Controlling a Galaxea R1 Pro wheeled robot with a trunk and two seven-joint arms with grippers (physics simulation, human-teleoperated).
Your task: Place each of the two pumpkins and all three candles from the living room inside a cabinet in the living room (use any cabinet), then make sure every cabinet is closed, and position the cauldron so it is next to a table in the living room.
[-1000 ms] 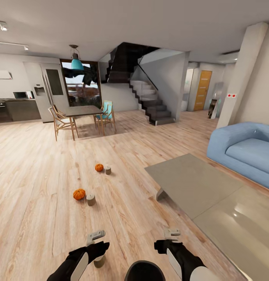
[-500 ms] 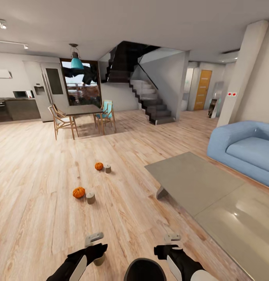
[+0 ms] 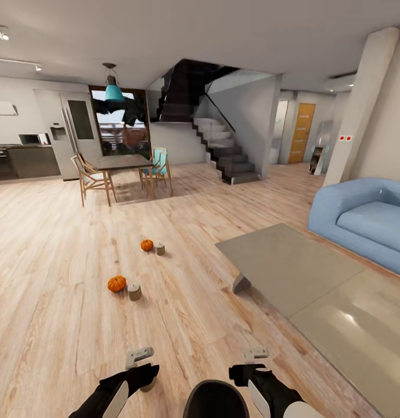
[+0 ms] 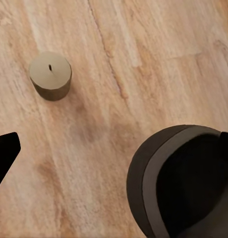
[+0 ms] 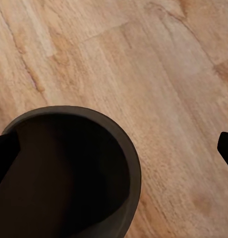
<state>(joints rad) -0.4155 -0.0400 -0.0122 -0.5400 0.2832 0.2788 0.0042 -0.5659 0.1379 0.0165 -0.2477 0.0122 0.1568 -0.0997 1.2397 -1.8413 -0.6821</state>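
Nearest, at the lower edge of the head view, a round black flared-rim cauldron (image 3: 215, 399) on the pale wood-plank floor (image 3: 54, 278), between the two black-sleeved arms. Left hand (image 3: 139, 355) just beside it on its left, held above the floor with nothing between the black fingers; how far apart the jaws stand, impossible to tell. Right hand (image 3: 255, 353) on the cauldron's other side, likewise empty, opening also unclear. Under the left hand, a short beige-grey cylinder candle with a tiny wick (image 4: 50, 75), upright on the planks, near the cauldron rim (image 4: 158, 168) but apart from it. In the right wrist view, the dark hollow of the cauldron (image 5: 69, 168) directly below. Farther out on the floor, a small orange ribbed pumpkin (image 3: 116, 284) with a second stubby candle (image 3: 134, 292) just beside it. Beyond those, another orange pumpkin (image 3: 147, 245) and a third candle (image 3: 159, 249), again side by side. To the right, the low rectangular table with a glossy grey-beige top (image 3: 304, 290) and a slanted grey leg. Past it, a light blue sofa (image 3: 362, 223). At the back, a dark dining table with wooden chairs (image 3: 121, 174), a dark staircase (image 3: 223, 151) and a grey kitchen (image 3: 25, 159).
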